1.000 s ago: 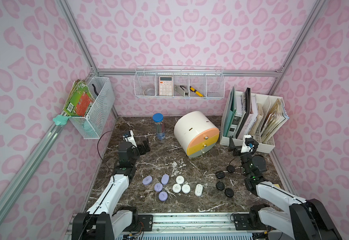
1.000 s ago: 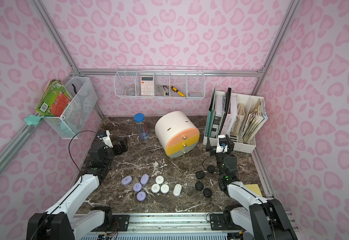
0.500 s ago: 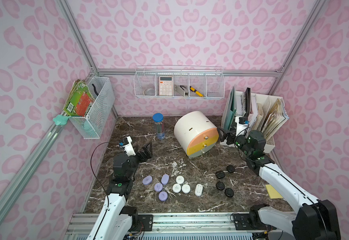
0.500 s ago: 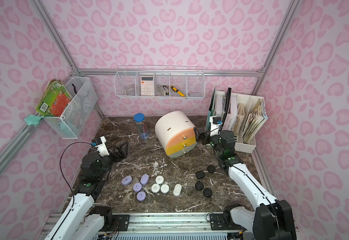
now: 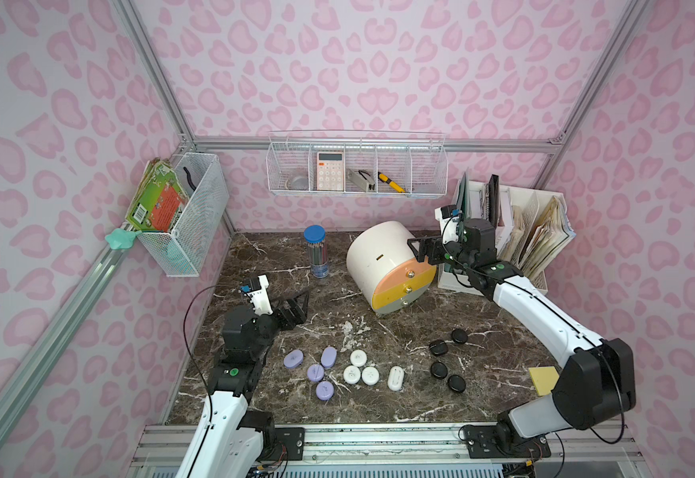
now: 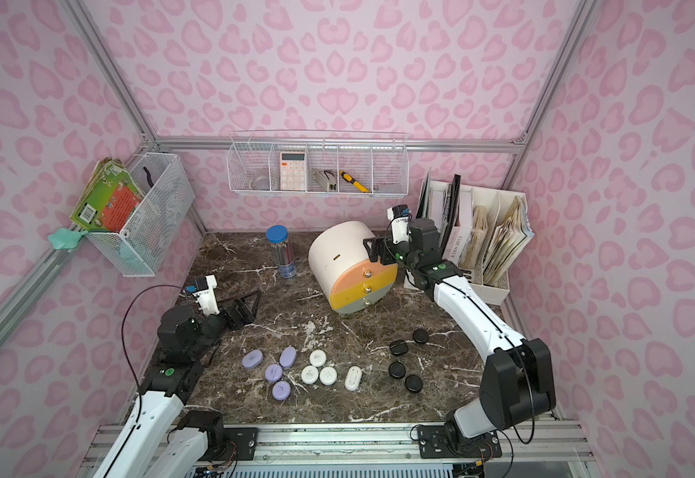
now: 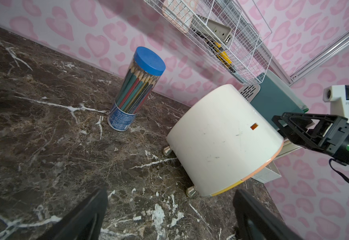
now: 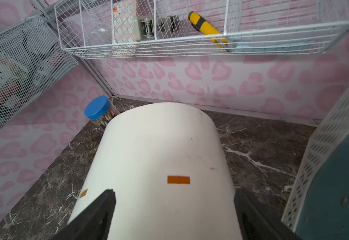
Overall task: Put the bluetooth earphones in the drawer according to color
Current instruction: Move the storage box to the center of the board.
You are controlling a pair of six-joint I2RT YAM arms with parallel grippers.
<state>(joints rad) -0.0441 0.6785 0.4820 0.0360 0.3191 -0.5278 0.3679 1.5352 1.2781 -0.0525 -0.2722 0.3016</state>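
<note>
Earphones on table; all three drawers shut.
Twelve bluetooth earphones [image 5: 358, 358] lie in lilac, white and black clusters on the marble table [image 5: 420, 407], in front of the drawer cabinet [image 5: 379, 260]. The right gripper [image 5: 420, 250] is at the cabinet's top with fingers wide. The left gripper [image 5: 296, 308] is wide and empty.

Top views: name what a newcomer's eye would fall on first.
The white barrel-shaped drawer cabinet, with peach, yellow and grey-green fronts, stands at the back of the marble table, with the open right gripper at its upper front edge. Nearer the front, four lilac cases lie on the left, four white cases in the middle and four black cases on the right.
</note>
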